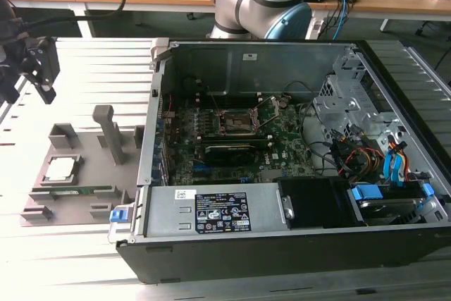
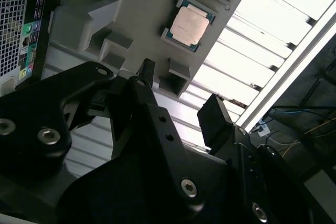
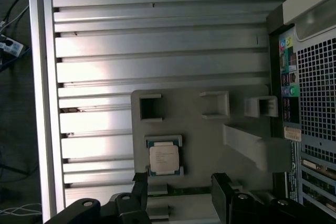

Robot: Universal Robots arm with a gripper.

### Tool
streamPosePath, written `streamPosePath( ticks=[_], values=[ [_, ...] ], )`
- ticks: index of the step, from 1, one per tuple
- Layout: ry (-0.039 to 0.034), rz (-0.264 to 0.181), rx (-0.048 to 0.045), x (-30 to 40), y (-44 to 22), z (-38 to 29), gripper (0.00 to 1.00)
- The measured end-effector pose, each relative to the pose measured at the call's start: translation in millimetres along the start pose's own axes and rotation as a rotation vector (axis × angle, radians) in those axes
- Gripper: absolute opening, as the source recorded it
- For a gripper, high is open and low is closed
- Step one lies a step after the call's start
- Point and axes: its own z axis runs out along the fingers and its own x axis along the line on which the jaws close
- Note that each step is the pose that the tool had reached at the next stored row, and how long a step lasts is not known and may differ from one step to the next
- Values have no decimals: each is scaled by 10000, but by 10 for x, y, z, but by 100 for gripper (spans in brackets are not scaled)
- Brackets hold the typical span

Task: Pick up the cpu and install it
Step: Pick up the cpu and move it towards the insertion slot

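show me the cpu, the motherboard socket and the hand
cpu [image 3: 164, 157], first wrist view, middle of its metal top
socket [image 1: 236, 121], exterior view, centre of the frame
hand [image 3: 179, 179], first wrist view, midway between its fingertips

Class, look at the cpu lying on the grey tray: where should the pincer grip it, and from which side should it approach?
Probably by two opposite edges of the cpu, coming straight down from above. It lies flat, metal plate up, in a shallow seat on the tray, so only its thin sides offer a hold. The pincer is open.
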Motion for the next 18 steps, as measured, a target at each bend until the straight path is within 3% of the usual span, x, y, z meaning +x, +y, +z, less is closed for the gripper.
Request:
streamPosePath(
  ticks=[5,18],
  values=[
    [0,0,1,3,0,100,60],
    [0,0,1,6,0,236,60]
  ],
)
